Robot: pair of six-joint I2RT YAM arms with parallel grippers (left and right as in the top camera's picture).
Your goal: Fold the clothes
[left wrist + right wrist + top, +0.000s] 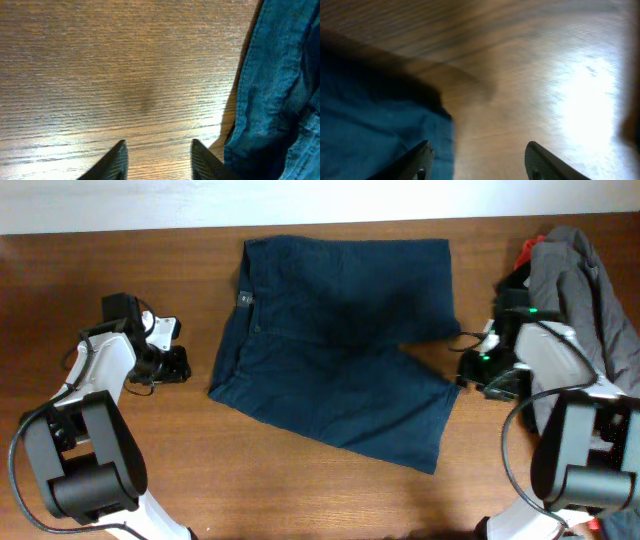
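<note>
The dark navy blue shorts [340, 350] lie spread flat in the middle of the table, waistband to the left and two legs to the right. My left gripper [178, 365] is open and empty just left of the waistband's near corner; the left wrist view shows bare wood between its fingers [157, 147] and the shorts' edge [272, 95] at the right. My right gripper [466, 366] is open and empty beside the leg hems; in the right wrist view [477, 150] the shorts [375, 130] lie by its left finger.
A heap of grey [580, 290], red and black garments [524, 258] lies at the right edge of the wooden table [150, 470], behind the right arm. A white wall runs along the back.
</note>
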